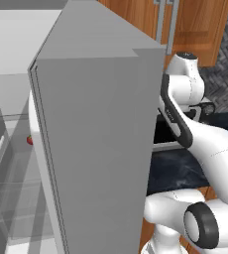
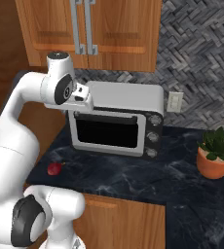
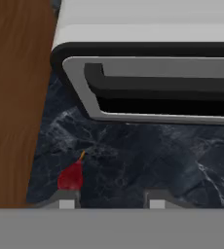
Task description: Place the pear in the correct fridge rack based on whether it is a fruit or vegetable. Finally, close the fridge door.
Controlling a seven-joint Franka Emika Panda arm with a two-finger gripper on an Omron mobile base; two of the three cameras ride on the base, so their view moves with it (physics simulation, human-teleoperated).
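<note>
Gripper (image 3: 109,203) open, empty, hovering over dark marble counter (image 3: 148,160) in front of toaster oven (image 3: 153,73). Red fruit (image 3: 71,176) on counter just above left fingertip (image 3: 66,200), near wood panel. Fridge door (image 1: 93,149) open, swung wide; clear bins visible inside. Pear location: on counter, just above left fingertip.

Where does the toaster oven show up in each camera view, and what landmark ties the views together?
Left base view: the toaster oven is a dark sliver right of centre, between the grey fridge and the white arm.
Right base view: centre, on the counter under the wooden cabinets.
Hand view: across the top, front facing down.
Shared landmark: the dark marble counter beneath it.
</note>
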